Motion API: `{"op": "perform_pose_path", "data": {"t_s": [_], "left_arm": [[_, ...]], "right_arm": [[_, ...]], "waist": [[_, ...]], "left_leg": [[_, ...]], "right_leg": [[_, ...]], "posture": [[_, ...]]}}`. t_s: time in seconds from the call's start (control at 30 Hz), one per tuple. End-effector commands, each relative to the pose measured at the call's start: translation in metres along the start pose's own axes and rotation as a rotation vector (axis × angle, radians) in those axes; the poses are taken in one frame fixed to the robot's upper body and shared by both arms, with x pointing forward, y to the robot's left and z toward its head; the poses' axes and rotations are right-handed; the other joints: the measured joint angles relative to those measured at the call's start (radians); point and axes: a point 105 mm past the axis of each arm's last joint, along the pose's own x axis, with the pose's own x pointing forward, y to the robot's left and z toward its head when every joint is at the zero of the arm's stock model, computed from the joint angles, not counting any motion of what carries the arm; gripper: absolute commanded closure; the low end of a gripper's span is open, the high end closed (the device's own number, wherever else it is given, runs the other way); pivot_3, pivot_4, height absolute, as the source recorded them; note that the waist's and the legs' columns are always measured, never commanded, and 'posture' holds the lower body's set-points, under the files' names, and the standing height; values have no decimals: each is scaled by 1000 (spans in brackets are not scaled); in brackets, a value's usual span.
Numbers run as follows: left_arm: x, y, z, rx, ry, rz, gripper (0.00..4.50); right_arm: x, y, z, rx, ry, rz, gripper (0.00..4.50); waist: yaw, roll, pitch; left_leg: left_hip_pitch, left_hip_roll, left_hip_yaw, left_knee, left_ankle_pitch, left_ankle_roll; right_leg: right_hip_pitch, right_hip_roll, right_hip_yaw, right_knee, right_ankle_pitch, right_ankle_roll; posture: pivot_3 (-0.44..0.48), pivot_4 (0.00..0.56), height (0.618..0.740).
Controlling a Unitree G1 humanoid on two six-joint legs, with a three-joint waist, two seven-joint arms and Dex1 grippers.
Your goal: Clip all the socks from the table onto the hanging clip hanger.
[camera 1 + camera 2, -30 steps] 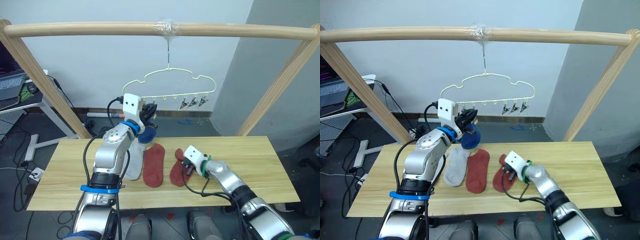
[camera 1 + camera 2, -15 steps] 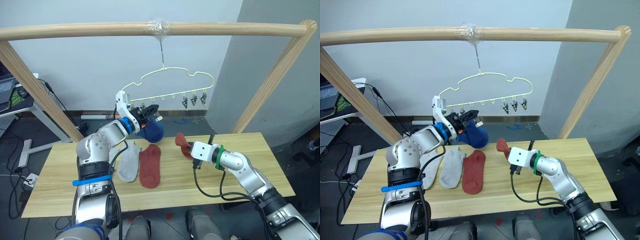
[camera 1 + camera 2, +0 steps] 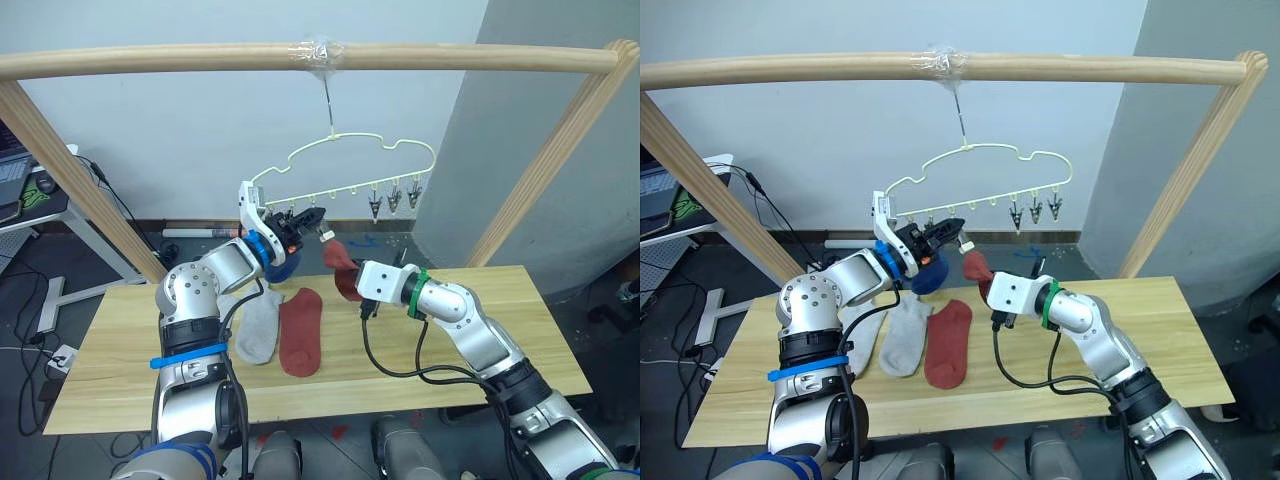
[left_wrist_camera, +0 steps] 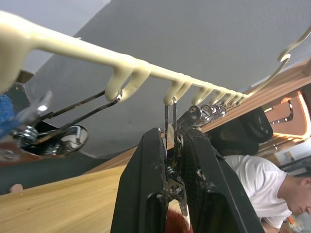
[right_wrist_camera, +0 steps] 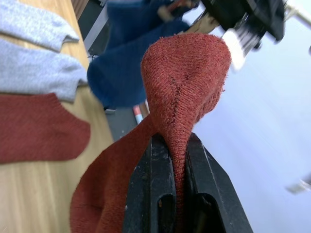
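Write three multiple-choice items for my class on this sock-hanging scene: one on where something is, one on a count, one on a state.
1. Where is the rust red sock held by the right gripper?
A. flat on the table
B. in the air near the left gripper
C. on the floor

2. How many socks lie flat on the table?
A. one
B. three
C. six

3. What is the left gripper doing?
A. squeezing a clip of the clip hanger
B. resting open on the table
C. holding a grey sock

Answers:
1 B, the sock is pinched by the right gripper and raised beside the left gripper.
2 B, two light grey socks and one rust red sock lie there.
3 A, the left wrist view shows its fingers closed on a metal clip under the hanger bar.
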Motion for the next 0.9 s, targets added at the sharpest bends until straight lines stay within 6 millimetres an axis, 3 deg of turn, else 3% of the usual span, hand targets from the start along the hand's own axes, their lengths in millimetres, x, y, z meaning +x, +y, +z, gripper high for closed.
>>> {"op": "perform_pose_path", "data": {"t_s": [0.03, 0.43, 0.9], "left_arm": [[0, -16, 7, 25, -18, -60, 4309], [-2, -15, 12, 24, -34, -56, 4309], [0, -17, 5, 37, -4, -72, 4309]], "right_arm": [[1, -9, 13, -7, -42, -23, 4470], [4, -4, 3, -8, -14, 0, 4470], [6, -18, 13, -17, -41, -38, 4470]], "waist": [[0, 0, 0], [0, 0, 0], [0, 0, 0]], "left_leg": [[0, 0, 0, 0, 0, 0], [0, 0, 0, 0, 0, 0], [0, 0, 0, 0, 0, 0]], "right_leg": [[0, 0, 0, 0, 0, 0], [0, 0, 0, 0, 0, 0], [0, 0, 0, 0, 0, 0]], "posture": [[-12, 130, 740], [-7, 131, 740], [-10, 128, 740]]}}
